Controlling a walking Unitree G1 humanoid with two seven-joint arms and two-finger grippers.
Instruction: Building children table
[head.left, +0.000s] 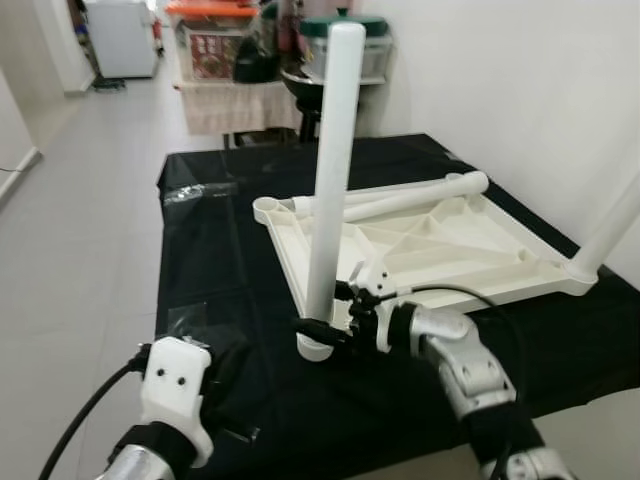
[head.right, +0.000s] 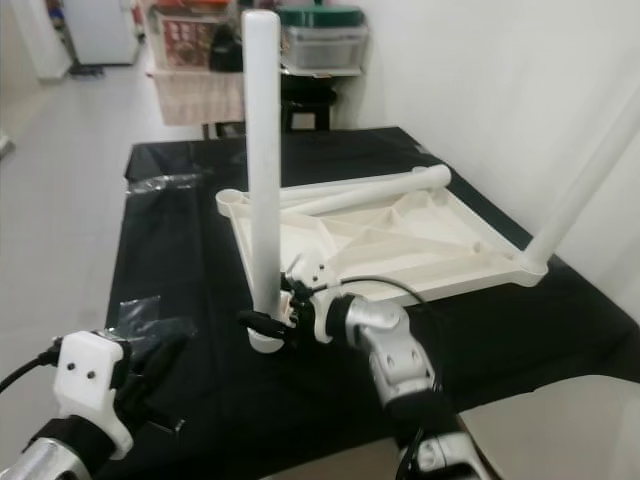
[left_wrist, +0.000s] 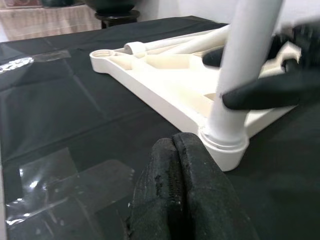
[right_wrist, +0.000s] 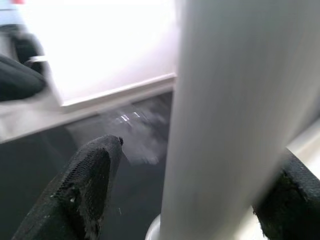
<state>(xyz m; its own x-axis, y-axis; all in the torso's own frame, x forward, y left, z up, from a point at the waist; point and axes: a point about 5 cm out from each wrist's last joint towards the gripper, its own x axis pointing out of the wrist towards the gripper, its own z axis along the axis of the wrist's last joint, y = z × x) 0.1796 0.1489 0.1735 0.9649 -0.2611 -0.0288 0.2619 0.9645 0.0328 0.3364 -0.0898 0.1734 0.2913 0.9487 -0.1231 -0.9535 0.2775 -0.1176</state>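
The white plastic tabletop (head.left: 450, 250) lies upside down on the black-covered table (head.left: 220, 260). One white leg (head.left: 333, 180) stands upright in its near left corner socket. A second leg (head.left: 612, 232) rises from the right corner and leaves the view. Two loose legs (head.left: 410, 198) lie across the tabletop's far edge. My right gripper (head.left: 330, 312) is open low around the upright leg, one finger on each side; the right wrist view shows a gap between one finger (right_wrist: 85, 190) and the leg (right_wrist: 225, 120). My left gripper (left_wrist: 175, 190) is shut and empty, close in front of that socket (left_wrist: 225, 147).
Clear plastic wrap (head.left: 200, 192) and tape patches (left_wrist: 65, 185) lie on the cloth. A white wall (head.left: 520, 80) runs along the table's right side. Behind it stand a shelf with storage boxes (head.left: 215, 45) and a dark stool. Tiled floor (head.left: 80, 220) opens to the left.
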